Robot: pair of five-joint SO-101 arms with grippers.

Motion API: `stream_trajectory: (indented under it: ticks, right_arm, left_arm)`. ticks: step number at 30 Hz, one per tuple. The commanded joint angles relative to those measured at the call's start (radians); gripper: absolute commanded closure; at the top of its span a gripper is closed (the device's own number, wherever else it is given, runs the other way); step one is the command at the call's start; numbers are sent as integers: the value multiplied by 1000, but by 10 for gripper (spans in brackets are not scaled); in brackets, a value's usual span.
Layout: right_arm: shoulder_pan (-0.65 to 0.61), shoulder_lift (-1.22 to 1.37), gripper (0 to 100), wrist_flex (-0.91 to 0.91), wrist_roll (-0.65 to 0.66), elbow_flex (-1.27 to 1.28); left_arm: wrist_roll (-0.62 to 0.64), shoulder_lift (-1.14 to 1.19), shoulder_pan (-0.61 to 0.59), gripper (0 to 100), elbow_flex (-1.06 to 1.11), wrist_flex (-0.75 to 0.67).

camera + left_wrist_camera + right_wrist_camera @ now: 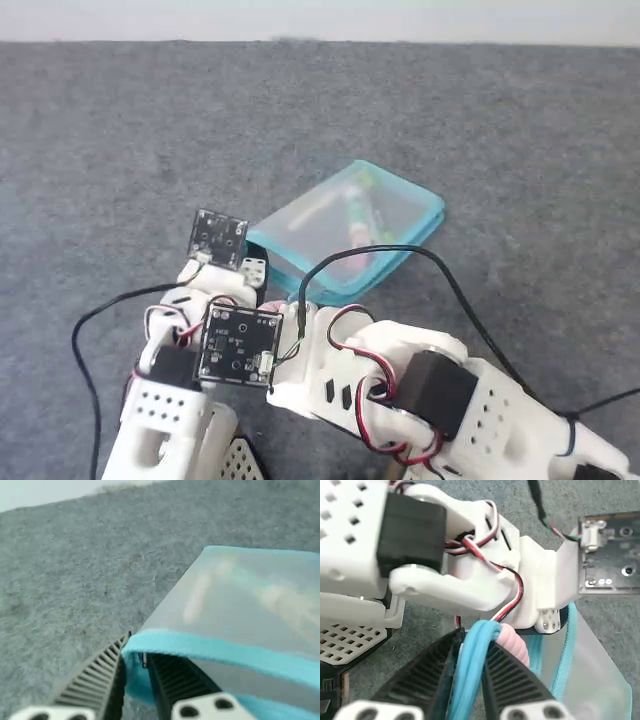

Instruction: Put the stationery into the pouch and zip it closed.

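Observation:
A translucent pouch (345, 225) with a teal edge lies in the middle of the grey table. Inside it are a green and white pen (360, 215) and a few other pieces that I cannot make out. My left gripper (134, 655) is shut on the near corner of the pouch's teal rim (210, 647), and in the high view it sits at the pouch's left corner (255, 268). My right gripper (472, 645) is shut on the teal zip band (470, 680) at the near edge. A pink item (515, 647) lies against the band beside its fingers.
The left arm's white body (445, 565) crowds close in front of the right gripper. A black cable (450, 280) arcs over the pouch's near right side. Grey felt (150, 130) stretches open to the left, right and far side.

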Motion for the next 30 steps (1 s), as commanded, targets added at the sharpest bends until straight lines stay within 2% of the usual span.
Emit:
stream_trajectory:
  ticks: [1,6,11,13,17,22,24,26,30]
  right_arm:
    - [-35,-2,994,-22,11,-83]
    - [-27,93,994,-45,11,-133]
    - [61,148,993,111,14,-249]
    - [93,102,993,188,14,-253]
    - [226,-39,993,282,29,-147]
    - [453,-134,986,236,115,173]
    - [533,-136,930,186,141,278]
    - [579,-143,830,162,149,330]
    - [579,-143,637,163,147,345]
  left_arm:
    - [5,89,21,991,-58,-63]
    - [5,89,14,991,-61,-63]
    - [6,87,2,991,-77,-34]
    - [8,87,-52,991,-101,-18]
    - [25,86,-164,991,-122,-26]
    - [74,-31,-305,991,-130,9]
    - [84,-104,-362,991,-127,41]
    - [81,-172,-364,991,-97,72]
    - [78,-275,-342,991,-71,130]
